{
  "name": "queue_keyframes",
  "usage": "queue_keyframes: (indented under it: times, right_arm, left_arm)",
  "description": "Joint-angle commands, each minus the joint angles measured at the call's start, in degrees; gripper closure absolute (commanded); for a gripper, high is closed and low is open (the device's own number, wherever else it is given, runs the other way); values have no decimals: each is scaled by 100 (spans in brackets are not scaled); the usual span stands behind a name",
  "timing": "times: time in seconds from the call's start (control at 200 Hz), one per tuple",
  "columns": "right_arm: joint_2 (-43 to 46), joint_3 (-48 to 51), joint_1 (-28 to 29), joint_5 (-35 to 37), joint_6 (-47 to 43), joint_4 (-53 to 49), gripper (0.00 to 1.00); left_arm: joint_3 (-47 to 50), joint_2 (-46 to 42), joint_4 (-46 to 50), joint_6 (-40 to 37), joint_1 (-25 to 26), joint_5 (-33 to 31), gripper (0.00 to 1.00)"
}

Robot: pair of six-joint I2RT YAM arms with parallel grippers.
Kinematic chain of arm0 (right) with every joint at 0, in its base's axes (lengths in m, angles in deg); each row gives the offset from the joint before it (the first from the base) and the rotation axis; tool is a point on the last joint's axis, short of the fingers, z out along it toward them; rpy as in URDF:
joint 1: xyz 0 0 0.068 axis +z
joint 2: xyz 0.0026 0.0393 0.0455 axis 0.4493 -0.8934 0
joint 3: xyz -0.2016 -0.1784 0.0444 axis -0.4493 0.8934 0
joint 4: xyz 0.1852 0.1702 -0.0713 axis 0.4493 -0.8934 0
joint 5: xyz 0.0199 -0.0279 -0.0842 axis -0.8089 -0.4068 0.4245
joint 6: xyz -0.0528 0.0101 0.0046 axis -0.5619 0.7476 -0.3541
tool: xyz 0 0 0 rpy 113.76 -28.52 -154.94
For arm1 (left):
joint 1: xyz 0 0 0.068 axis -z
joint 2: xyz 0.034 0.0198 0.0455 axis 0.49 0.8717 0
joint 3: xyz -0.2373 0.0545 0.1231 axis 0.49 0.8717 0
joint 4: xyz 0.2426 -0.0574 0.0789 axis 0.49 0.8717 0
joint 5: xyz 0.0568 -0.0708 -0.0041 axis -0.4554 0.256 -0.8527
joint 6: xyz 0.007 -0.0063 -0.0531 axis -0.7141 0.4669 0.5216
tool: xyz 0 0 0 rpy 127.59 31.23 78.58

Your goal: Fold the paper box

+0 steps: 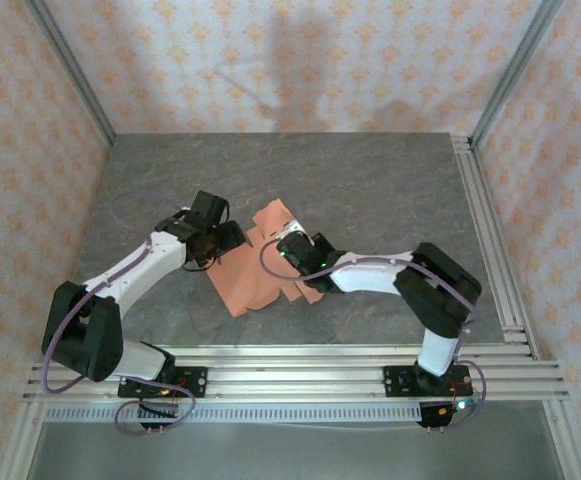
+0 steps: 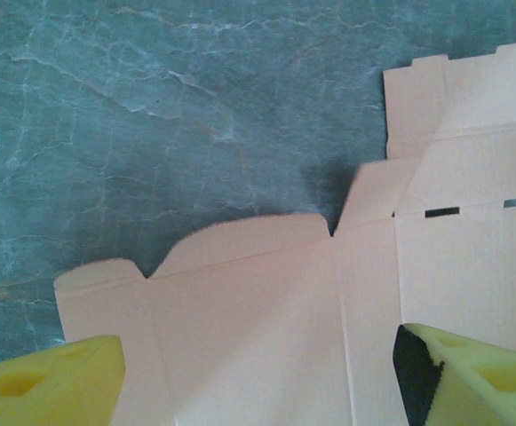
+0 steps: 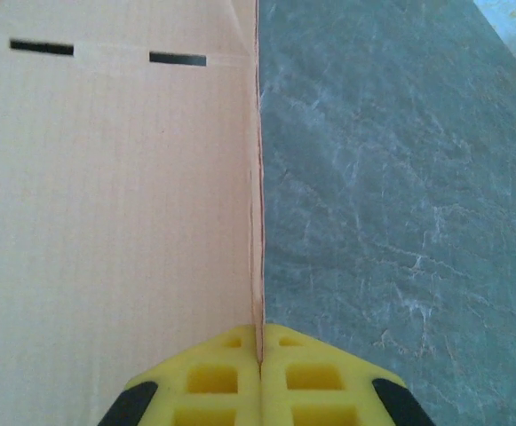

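Note:
The paper box is a flat salmon-orange cutout with notched flaps, lying mid-table between the two arms. My left gripper hovers over its left part. In the left wrist view the yellow fingers stand wide apart, open, with the paper box spread flat beneath them. My right gripper is at the sheet's right side. In the right wrist view the right gripper is shut on a thin upturned edge of the paper box, which has two dark slots near its far end.
The grey stone-patterned table has free room behind and to the right of the sheet. Aluminium rails run along the right edge and the near edge. Patterned walls close in the back and sides.

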Motion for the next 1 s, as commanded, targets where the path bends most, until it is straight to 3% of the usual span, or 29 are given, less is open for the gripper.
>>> queue_keyframes:
  times: [0.0,0.14,0.41,0.621,0.996]
  right_arm:
    - [315,217,-89,-596,115,468,100]
    - [550,318,-213,-955,345,712,100]
    - [370,115,-209,-721,46,563,100]
    - [466,382,-118,-889,-300,1084,100]
    - [147,269,279,-216,-1005,1171,100]
  left_arm:
    - [-474,-114,338,-239,-58,93,18]
    - [-845,-104,548,-407,-58,132,14]
    - [-1975,419,943,-1238,-11,427,13]
    - [-2990,1037,1191,-1847,-5,603,15]
    - [-4540,2496,1704,-2048,234,656,17]
